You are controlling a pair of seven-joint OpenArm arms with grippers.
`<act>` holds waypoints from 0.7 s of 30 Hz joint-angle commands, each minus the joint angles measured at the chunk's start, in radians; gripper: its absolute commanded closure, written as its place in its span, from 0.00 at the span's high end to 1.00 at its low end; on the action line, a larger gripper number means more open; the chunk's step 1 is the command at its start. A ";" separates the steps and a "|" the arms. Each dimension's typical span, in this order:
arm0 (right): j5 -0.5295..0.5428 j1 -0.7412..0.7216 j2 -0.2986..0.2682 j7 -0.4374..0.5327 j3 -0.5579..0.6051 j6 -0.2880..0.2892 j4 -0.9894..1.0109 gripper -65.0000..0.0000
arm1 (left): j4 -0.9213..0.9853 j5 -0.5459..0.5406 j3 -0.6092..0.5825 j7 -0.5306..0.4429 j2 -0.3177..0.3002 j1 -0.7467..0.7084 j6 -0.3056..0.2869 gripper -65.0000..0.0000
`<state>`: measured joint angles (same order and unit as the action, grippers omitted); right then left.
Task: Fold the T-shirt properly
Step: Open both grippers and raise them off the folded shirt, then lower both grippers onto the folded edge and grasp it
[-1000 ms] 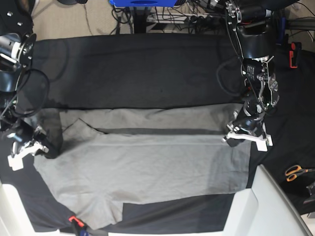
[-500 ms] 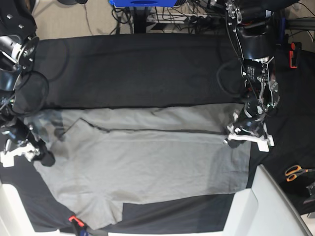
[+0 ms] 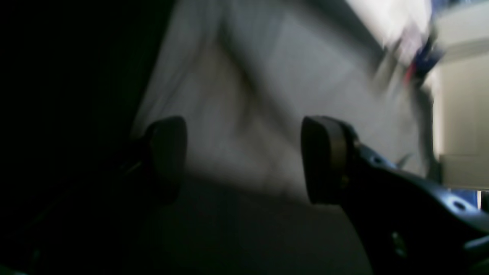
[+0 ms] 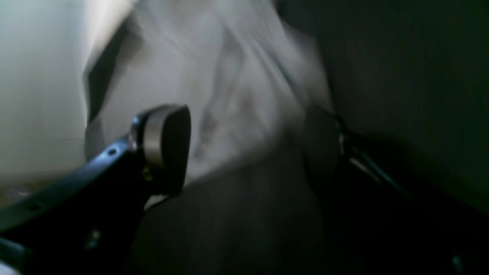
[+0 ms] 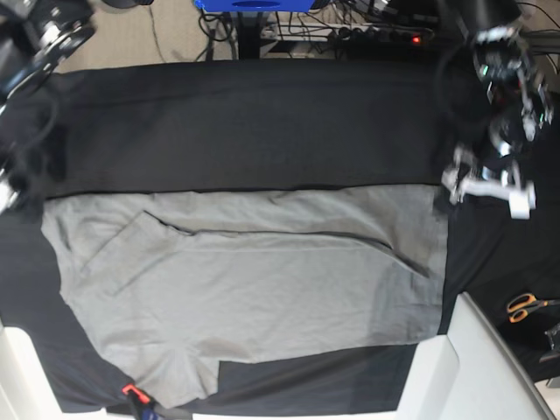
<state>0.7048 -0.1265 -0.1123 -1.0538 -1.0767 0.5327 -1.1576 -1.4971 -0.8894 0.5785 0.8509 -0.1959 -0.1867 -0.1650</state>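
Note:
The grey T-shirt [image 5: 245,280] lies spread flat on the black table cloth [image 5: 245,122], with a long fold line across its upper part. My left gripper [image 5: 486,186] hovers just off the shirt's right edge, above the black cloth. In the left wrist view it [image 3: 244,152] is open and empty, with blurred grey shirt fabric [image 3: 267,76] beyond it. My right gripper [image 4: 248,149] is open and empty over blurred grey fabric [image 4: 229,84]. In the base view it is almost out of sight at the left edge.
Orange-handled scissors [image 5: 525,306] lie on the cloth at the right. A white raised border [image 5: 490,367] runs along the front right corner and a white edge [image 5: 17,367] along the front left. A red clip [image 5: 131,391] sits at the front edge. Cables lie behind the table.
Both grippers have let go of the shirt and pulled away: the left one up and to the right, the right one off towards the left edge. The shirt's left side now lies flat.

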 commanded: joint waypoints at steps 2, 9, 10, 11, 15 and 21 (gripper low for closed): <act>0.036 0.006 0.009 0.036 -0.012 -0.004 0.014 0.67 | 0.019 -0.112 0.016 -0.028 -0.023 -0.033 -0.032 0.69; 0.034 -0.014 -0.007 0.209 -0.007 -0.007 0.275 0.67 | 0.091 -0.121 0.022 -0.028 -0.020 -0.110 -0.104 0.69; 0.034 -0.023 -0.022 0.235 0.010 -0.006 0.316 0.67 | 0.086 -0.096 0.022 -0.028 -0.020 -0.110 -0.104 0.69; 0.034 -0.035 -0.036 0.263 0.036 -0.004 0.360 0.66 | 0.085 -0.073 0.027 -0.028 -0.018 -0.110 -0.104 0.69; 0.039 -0.081 -0.097 0.361 0.123 -0.003 0.499 0.66 | 0.083 -0.046 0.025 -0.028 -0.018 -0.110 -0.104 0.69; 0.037 -0.137 -0.132 0.406 0.165 -0.001 0.594 0.66 | 0.091 -0.044 0.027 -0.028 -0.017 -0.110 -0.104 0.69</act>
<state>0.7593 -0.2527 -0.2348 -0.6426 -0.9161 0.5430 -0.5606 -1.3911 -0.9173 0.6006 0.8310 -0.1993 -0.2989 -0.2619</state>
